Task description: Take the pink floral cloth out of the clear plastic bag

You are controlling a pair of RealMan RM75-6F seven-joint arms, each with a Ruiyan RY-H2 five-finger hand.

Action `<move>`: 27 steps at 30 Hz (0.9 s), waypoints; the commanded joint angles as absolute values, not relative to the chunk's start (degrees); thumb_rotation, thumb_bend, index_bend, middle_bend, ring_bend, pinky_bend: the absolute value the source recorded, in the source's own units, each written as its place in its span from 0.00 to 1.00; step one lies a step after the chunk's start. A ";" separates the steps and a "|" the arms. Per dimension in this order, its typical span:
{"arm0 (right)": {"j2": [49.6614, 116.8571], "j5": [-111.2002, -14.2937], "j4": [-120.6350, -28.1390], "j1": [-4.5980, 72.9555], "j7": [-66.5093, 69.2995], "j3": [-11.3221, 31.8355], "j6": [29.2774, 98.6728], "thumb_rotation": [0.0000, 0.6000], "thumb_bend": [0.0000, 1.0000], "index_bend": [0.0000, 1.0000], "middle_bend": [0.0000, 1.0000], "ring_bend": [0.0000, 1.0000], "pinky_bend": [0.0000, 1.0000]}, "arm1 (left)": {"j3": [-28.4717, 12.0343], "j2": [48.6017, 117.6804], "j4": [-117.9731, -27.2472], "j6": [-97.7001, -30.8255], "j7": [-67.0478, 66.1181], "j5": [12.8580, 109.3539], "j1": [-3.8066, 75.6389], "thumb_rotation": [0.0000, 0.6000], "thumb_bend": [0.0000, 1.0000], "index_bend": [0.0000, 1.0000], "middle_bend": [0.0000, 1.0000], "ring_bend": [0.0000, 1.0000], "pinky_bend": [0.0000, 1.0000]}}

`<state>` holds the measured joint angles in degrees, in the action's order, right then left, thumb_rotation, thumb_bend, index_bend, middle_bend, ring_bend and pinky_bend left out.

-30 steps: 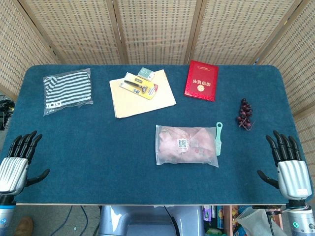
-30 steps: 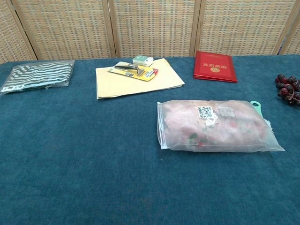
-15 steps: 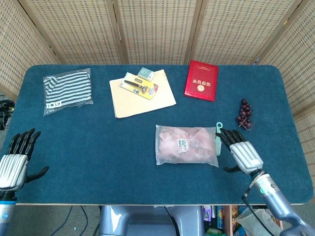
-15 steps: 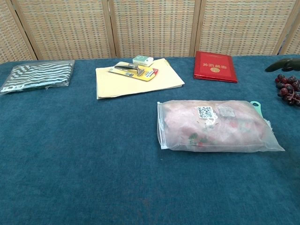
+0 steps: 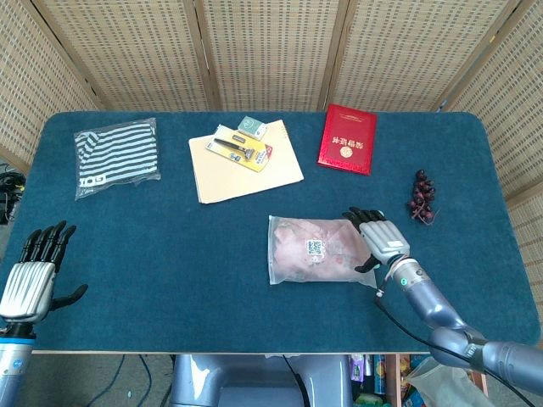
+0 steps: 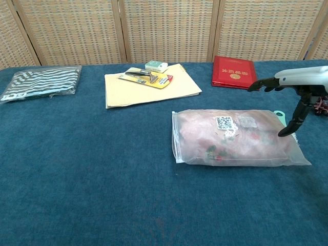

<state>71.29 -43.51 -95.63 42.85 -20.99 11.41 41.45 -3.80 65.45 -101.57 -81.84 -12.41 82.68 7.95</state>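
Pink floral cloth [image 6: 225, 138] blurs behind frosted clear plastic bag [image 5: 293, 264]; right hand [image 5: 378, 239] hides its end.

The table [image 5: 170, 254] was covered in deep teal. A clear plastic bag [image 5: 321, 249] showed pale pink floral cloth [image 6: 205, 138] with red and green specks. Nearby lay a red booklet [image 5: 347, 139] with gold lettering, a cream folder [image 5: 244, 163], dark purple grapes [image 5: 422, 197], and a navy-and-white striped garment [image 5: 116, 156].

Open blue table [image 5: 170, 254] left of clear plastic bag [image 5: 318, 250]
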 commanded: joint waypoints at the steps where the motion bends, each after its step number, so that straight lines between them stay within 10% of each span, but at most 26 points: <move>1: 73.98 -37.21 -94.39 46.93 -24.50 9.77 40.68 1.00 0.00 0.00 0.00 0.00 0.00 | -3.86 65.50 -101.44 -81.62 -12.33 82.42 8.06 1.00 0.22 0.00 0.00 0.00 0.00; 12: 79.31 -33.89 -90.05 50.75 -26.76 6.71 41.68 1.00 0.00 0.00 0.03 0.01 0.02 | -4.14 65.77 -100.85 -80.79 -12.44 81.16 8.56 1.00 0.22 0.00 0.00 0.00 0.00; 18: 81.83 -37.89 -87.19 50.34 -25.26 6.24 43.27 1.00 0.01 0.42 0.50 0.44 0.42 | -4.34 66.10 -100.35 -79.99 -12.61 80.17 9.00 1.00 0.22 0.00 0.00 0.00 0.00; 27: 82.71 -53.95 -85.66 47.21 -15.54 7.65 45.54 1.00 0.46 0.63 0.68 0.59 0.45 | -6.17 66.30 -99.65 -75.71 -12.19 77.42 11.98 1.00 0.22 0.00 0.00 0.00 0.00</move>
